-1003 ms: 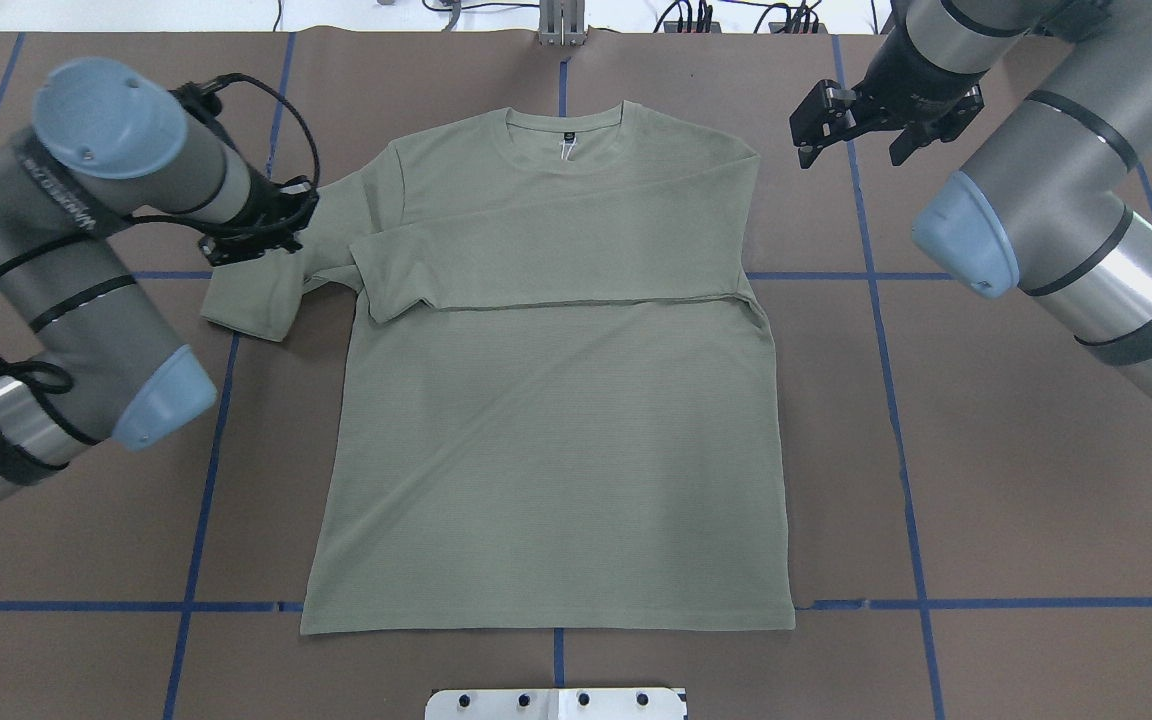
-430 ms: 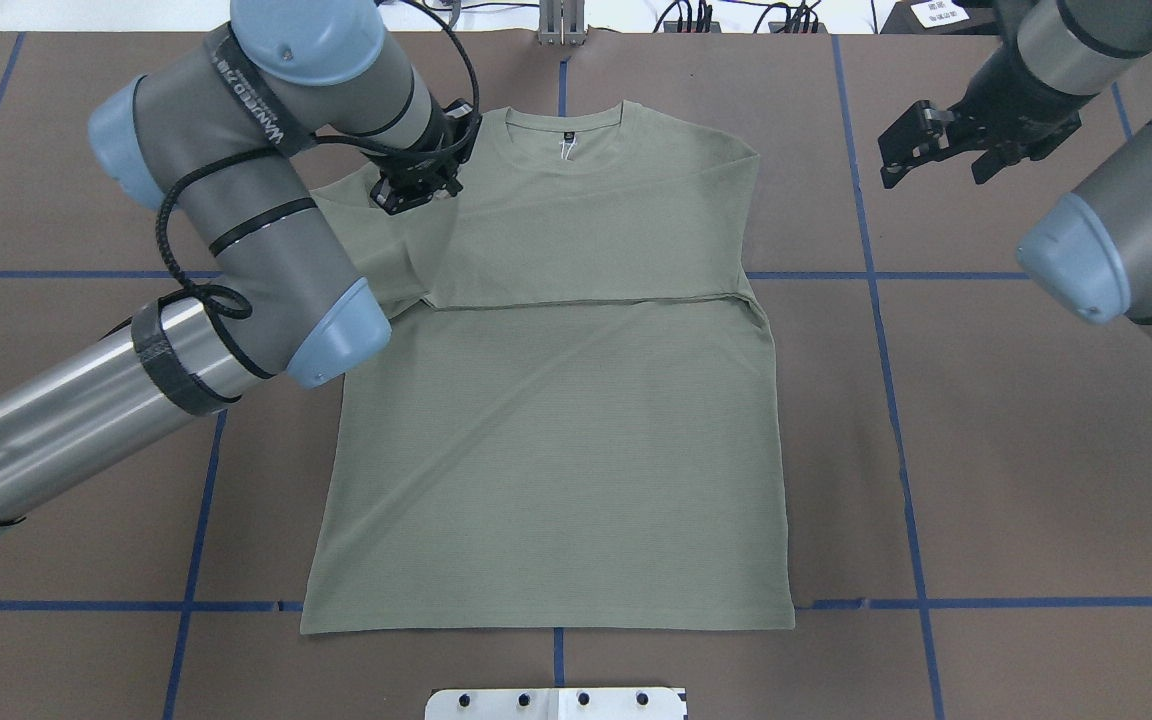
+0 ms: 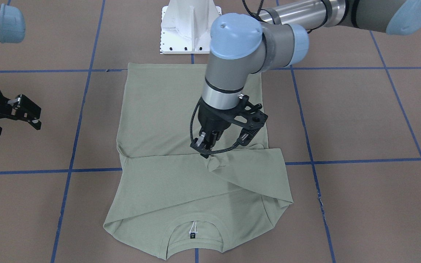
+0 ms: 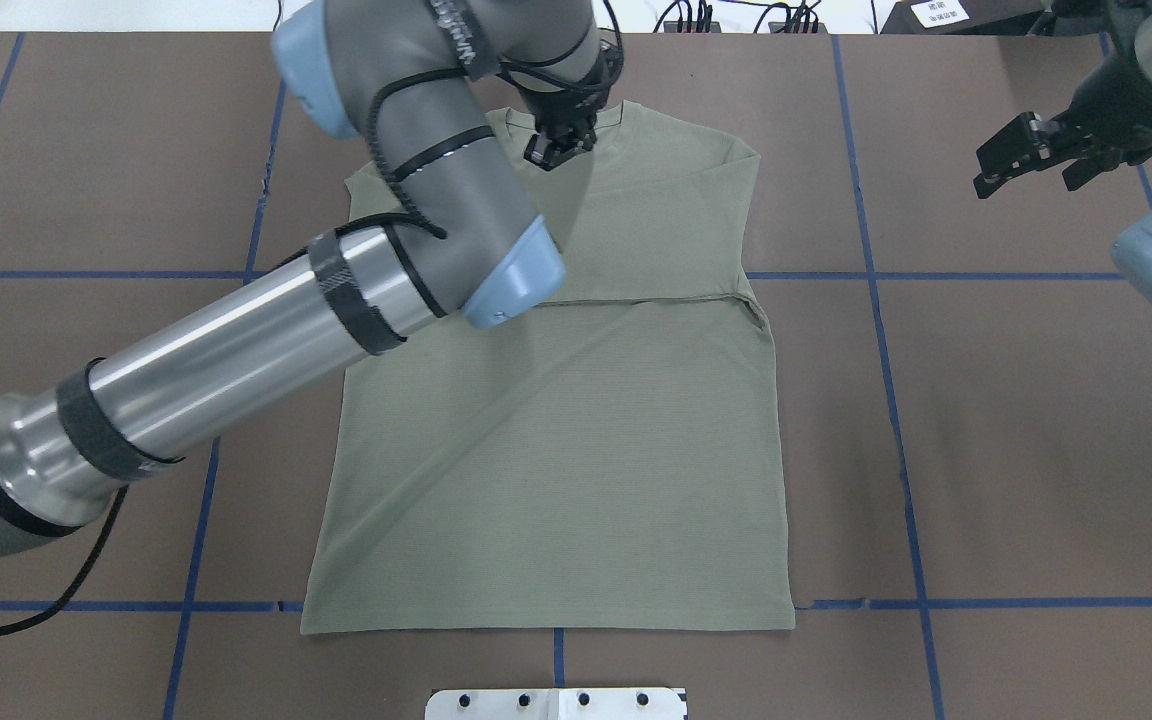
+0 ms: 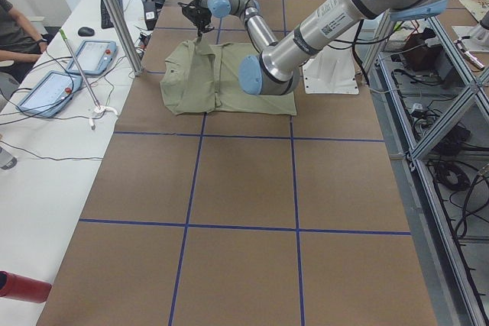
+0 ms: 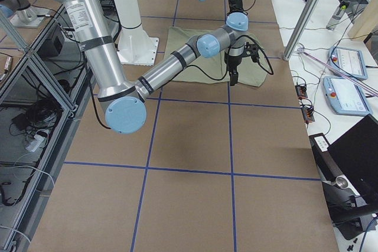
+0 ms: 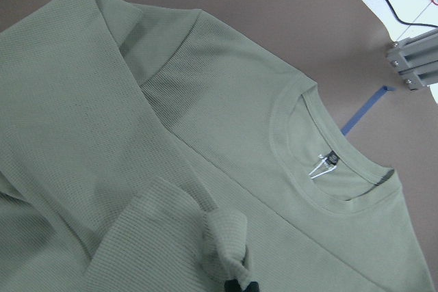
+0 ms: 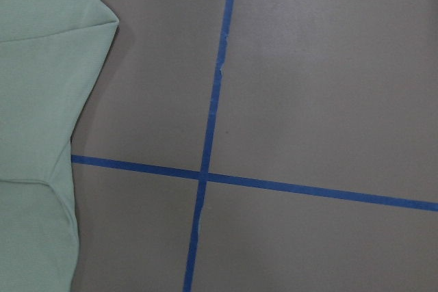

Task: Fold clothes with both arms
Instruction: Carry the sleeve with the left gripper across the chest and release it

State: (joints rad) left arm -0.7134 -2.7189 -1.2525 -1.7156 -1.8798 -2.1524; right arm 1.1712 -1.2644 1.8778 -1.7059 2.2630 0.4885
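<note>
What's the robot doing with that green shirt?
It is folding the shirt, which lies flat on the brown table. The left tool is pinched shut on the cuff of one sleeve and holds it over the chest, a little below the collar. The other sleeve already lies folded across the shirt. The right tool hangs open off to the side, holding nothing.
</note>
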